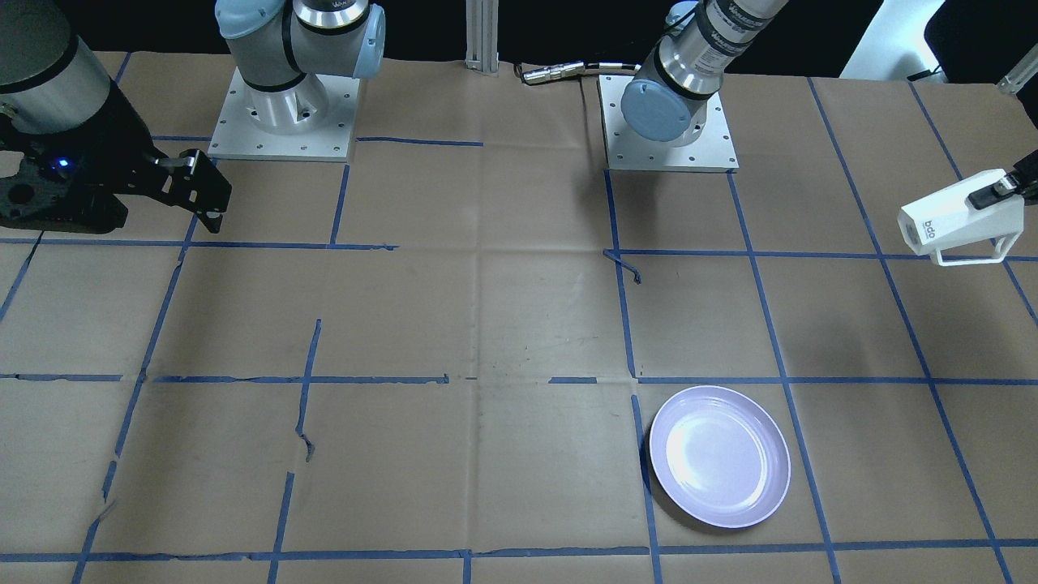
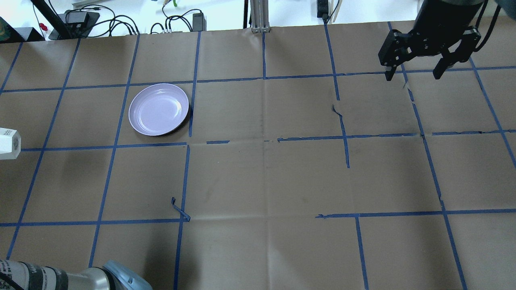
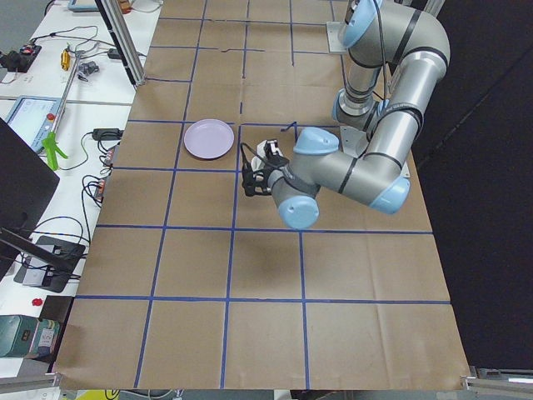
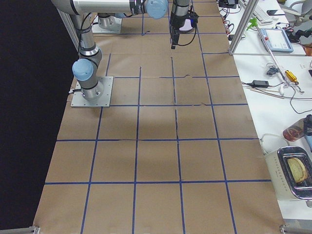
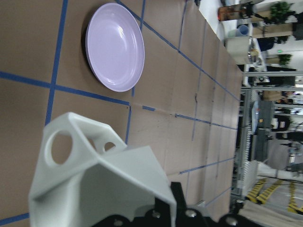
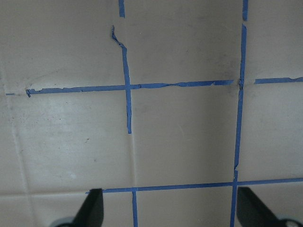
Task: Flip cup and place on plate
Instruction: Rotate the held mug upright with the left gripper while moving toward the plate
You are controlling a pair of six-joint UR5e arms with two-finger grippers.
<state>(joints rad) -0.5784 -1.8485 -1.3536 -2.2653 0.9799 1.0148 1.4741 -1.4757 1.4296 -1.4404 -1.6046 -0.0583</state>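
Observation:
The white faceted cup (image 1: 953, 219) is held in the air, tilted on its side, at the table's end on my left, its open handle pointing down. My left gripper (image 1: 994, 191) is shut on the cup's rim. In the left wrist view the cup (image 5: 99, 175) fills the foreground, with the gripper (image 5: 180, 213) below it. The cup also shows at the edge of the overhead view (image 2: 9, 143). The lavender-white plate (image 1: 719, 456) lies empty on the table, well apart from the cup; it shows in the overhead view (image 2: 159, 109) and the left wrist view (image 5: 115, 46). My right gripper (image 2: 415, 74) is open and empty, far from both.
The table is covered in brown paper (image 2: 262, 177) with a blue tape grid. The arm bases (image 1: 280, 113) stand at the robot's side. Cables and equipment (image 2: 80, 18) lie beyond the table's far edge. A loose tape curl (image 2: 179, 209) sticks up from the paper.

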